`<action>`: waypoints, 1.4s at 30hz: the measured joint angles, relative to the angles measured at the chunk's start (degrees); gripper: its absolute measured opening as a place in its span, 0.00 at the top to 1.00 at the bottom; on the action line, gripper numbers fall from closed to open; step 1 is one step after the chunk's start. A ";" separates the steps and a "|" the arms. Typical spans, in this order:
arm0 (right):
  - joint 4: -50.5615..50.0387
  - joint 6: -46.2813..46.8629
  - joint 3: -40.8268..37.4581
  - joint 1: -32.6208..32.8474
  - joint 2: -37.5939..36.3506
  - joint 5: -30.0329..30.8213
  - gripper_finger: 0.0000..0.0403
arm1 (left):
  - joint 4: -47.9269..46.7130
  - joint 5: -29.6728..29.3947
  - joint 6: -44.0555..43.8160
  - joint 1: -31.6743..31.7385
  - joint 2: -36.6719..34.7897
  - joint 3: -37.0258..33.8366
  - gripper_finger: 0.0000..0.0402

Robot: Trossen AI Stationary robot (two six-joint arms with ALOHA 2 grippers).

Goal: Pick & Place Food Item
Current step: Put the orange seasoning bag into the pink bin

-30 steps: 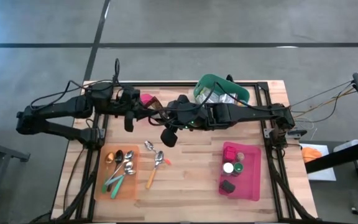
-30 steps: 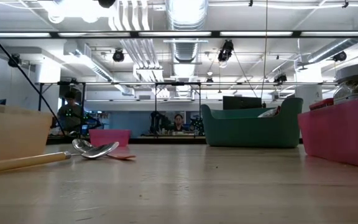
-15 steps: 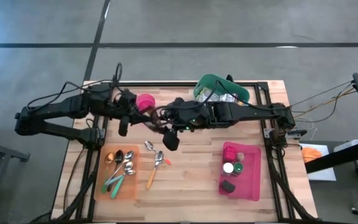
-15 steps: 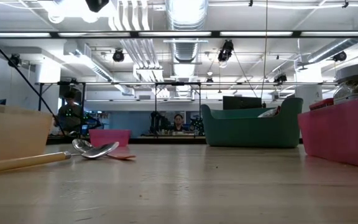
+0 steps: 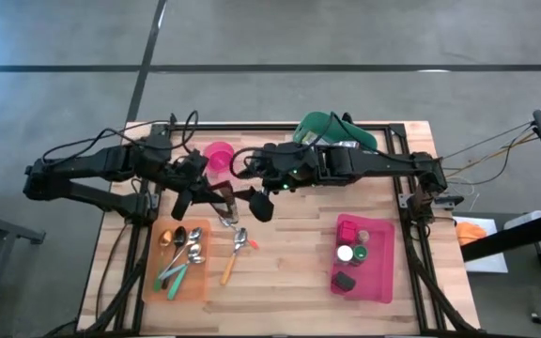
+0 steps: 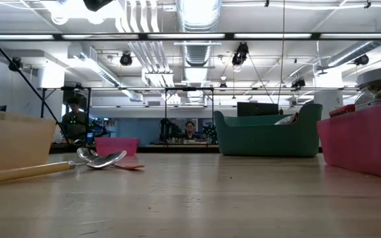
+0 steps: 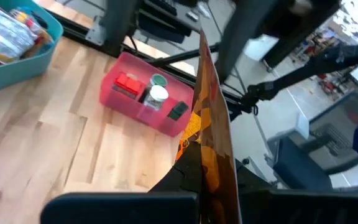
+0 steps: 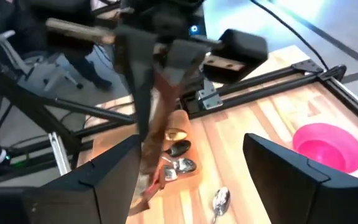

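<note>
Left gripper (image 5: 207, 194), just left of centre in the high view, is clamped on a flat brown food packet (image 5: 222, 195). A second ago both arms met at that packet higher up, by the pink bowl (image 5: 219, 155); now the right gripper (image 5: 259, 199) has spread its 2 fingers and let go. It looks like an unfinished handover, so placing falls to the right arm, perhaps in the orange tray (image 5: 148, 285) below.

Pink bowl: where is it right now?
In the high view the pink bowl sits on the table's far left part, between the left gripper and the right gripper, left of the green bin.
</note>
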 joint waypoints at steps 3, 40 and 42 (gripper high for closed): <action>0.02 1.54 0.00 -0.82 0.00 -2.58 0.30 | -0.11 0.00 0.19 -0.64 0.49 0.07 1.00; -21.02 0.44 8.97 -2.68 2.52 -14.15 0.30 | -9.18 2.51 9.74 -0.61 19.22 14.96 1.00; -20.57 0.42 8.89 -2.58 3.16 -15.05 0.30 | -9.10 2.26 9.73 -0.58 19.11 14.96 1.00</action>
